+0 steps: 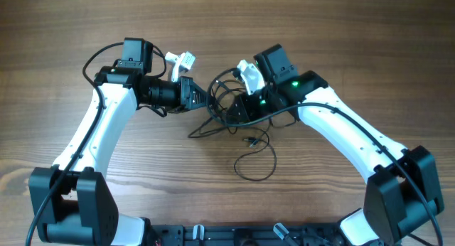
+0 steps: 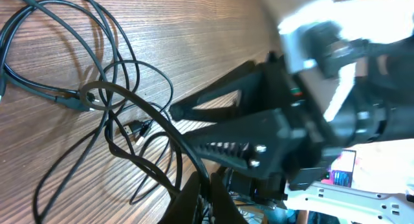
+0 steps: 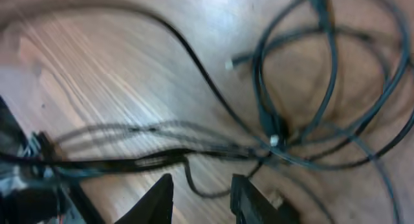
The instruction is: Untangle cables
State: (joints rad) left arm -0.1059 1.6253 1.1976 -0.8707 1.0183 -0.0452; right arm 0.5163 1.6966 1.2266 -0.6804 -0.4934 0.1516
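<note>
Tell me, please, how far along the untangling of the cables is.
Done: little; only one loop lies spread out, apart from the rest. In hand: the left gripper is shut on one of the cables, and the right gripper hangs open over crossing strands. Left: most cables cross each other between the two grippers and need pulling apart.

Cables (image 1: 213, 125) on the tabletop (image 1: 341, 33), between the left end effector (image 1: 205, 100) and right end effector (image 1: 234, 112), one loop lying nearer the front edge.
</note>
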